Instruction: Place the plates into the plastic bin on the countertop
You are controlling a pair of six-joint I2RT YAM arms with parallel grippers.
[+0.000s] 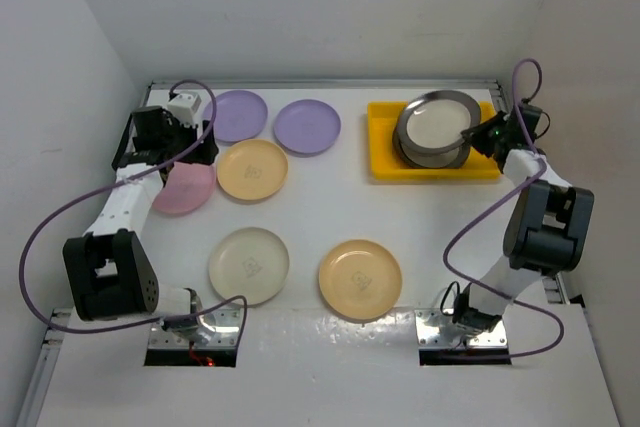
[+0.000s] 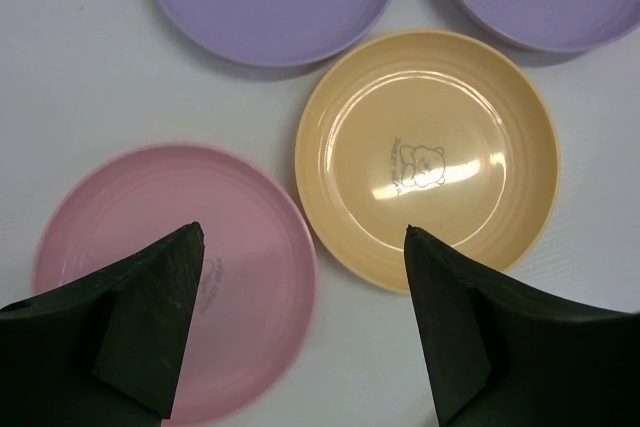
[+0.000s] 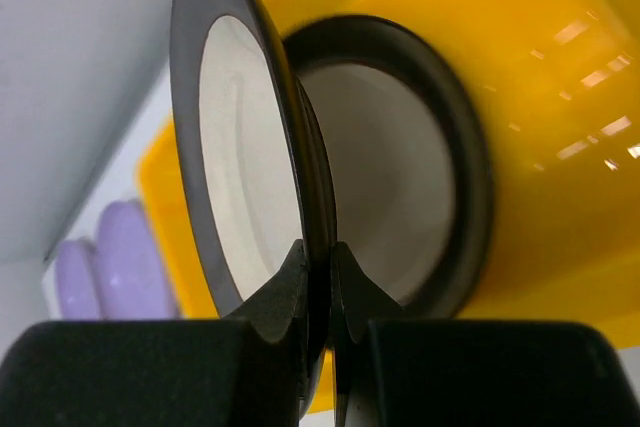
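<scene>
My right gripper (image 1: 478, 136) (image 3: 318, 247) is shut on the rim of a dark-rimmed plate (image 1: 437, 119) (image 3: 240, 147) and holds it over the yellow plastic bin (image 1: 385, 169) (image 3: 560, 97). A second dark-rimmed plate (image 1: 452, 158) (image 3: 400, 167) lies in the bin under it. My left gripper (image 1: 193, 152) (image 2: 300, 237) is open, above the gap between the pink plate (image 1: 186, 189) (image 2: 140, 237) and a yellow-orange plate (image 1: 252, 168) (image 2: 430, 157). Two lilac plates (image 1: 238, 114) (image 1: 307, 126), a cream plate (image 1: 248, 265) and another yellow-orange plate (image 1: 360, 278) lie on the white countertop (image 1: 320, 217).
White walls close in the countertop at the back and both sides. Purple cables loop beside each arm (image 1: 60, 217) (image 1: 470, 227). Both arm bases (image 1: 195, 332) (image 1: 465, 332) stand at the near edge.
</scene>
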